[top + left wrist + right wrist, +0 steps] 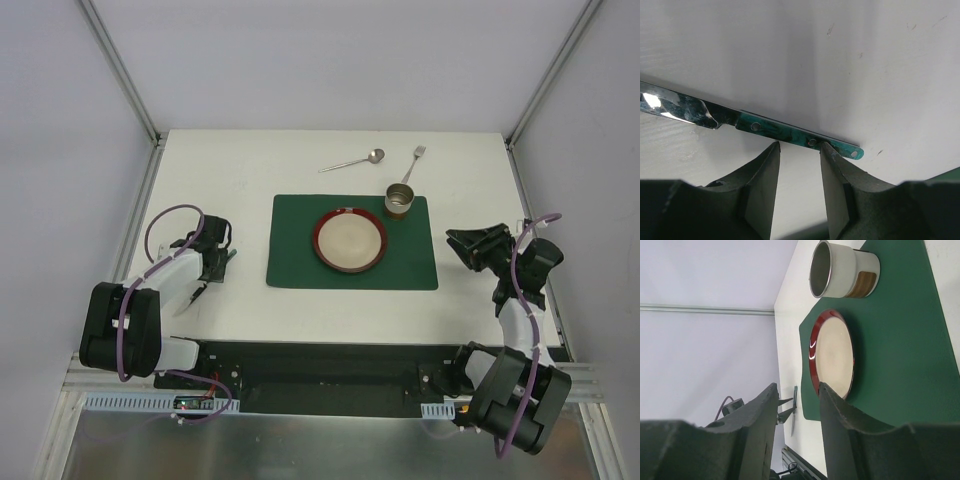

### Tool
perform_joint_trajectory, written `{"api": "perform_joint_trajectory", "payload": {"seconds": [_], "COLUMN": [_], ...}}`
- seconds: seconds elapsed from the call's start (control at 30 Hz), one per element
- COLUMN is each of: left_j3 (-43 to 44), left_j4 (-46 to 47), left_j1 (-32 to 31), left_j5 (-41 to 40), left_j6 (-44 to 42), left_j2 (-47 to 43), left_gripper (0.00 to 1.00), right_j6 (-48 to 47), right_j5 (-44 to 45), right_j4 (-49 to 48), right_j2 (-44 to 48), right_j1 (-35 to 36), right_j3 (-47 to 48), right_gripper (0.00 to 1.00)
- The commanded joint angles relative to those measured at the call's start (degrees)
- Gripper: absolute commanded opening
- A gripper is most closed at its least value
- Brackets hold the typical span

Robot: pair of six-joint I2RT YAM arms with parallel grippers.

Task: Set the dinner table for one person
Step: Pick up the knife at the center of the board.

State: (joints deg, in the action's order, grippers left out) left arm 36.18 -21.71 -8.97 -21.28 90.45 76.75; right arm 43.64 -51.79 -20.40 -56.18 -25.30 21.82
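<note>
Dinner table (230, 170): white, matte, fills the work area, with metal rails (143, 200) along its sides.

Centre of table: green placemat (295, 250). Plate (350, 240) with a red rim sits mid-mat. Cup (400, 199) stands upright on the mat's far right corner, just beside the plate.

Bare table beyond the mat's far edge: spoon (352, 161) and fork (415, 162), near each other and apart from the mat.

Left near part of table: knife (790, 131) lies flat, with a green marbled handle and a shiny blade.

Left gripper (800, 145): low over the table, tips right at the knife handle. The jaws are partly apart with only bare table between them; nothing is gripped.

Right gripper (798, 386): at the table's right side, right of the mat, pointing towards the plate. Its jaws are partly apart and empty.
</note>
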Motion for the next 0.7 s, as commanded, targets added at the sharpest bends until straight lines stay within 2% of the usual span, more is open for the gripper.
{"api": "perform_joint_trajectory", "payload": {"seconds": [0.0,0.37,0.43,0.47,0.5,0.67], "left_j3": [-1.55,-2.96,-3.05,-3.14,-2.96,-2.35], "left_j4": [-2.37,1.15,2.11,2.99,2.99,3.08], "left_j1": [0.27,0.27,0.27,0.27,0.18,0.27], "left_j5": [0.97,-0.26,0.27,0.97,1.24,3.26], "left_j6": [0.16,3.58,4.55,4.99,5.69,8.94], "left_j2": [0.77,0.77,1.56,1.91,2.78,4.90], "left_gripper": [0.38,0.43,0.47,0.52,0.66,0.76], "right_j6": [1.63,1.45,1.36,1.54,1.63,2.33], "right_j5": [-1.82,-1.65,-1.65,-1.73,-1.82,-2.26], "right_j4": [-2.54,-2.54,-2.54,-2.62,-2.62,-3.24], "right_j2": [1.78,0.99,0.55,0.46,0.20,-0.24], "right_j1": [-0.63,-0.63,-0.54,-0.63,-0.63,-0.63], "right_j3": [0.59,1.47,1.38,1.29,1.29,1.12], "right_gripper": [0.41,0.41,0.41,0.41,0.41,0.41]}}
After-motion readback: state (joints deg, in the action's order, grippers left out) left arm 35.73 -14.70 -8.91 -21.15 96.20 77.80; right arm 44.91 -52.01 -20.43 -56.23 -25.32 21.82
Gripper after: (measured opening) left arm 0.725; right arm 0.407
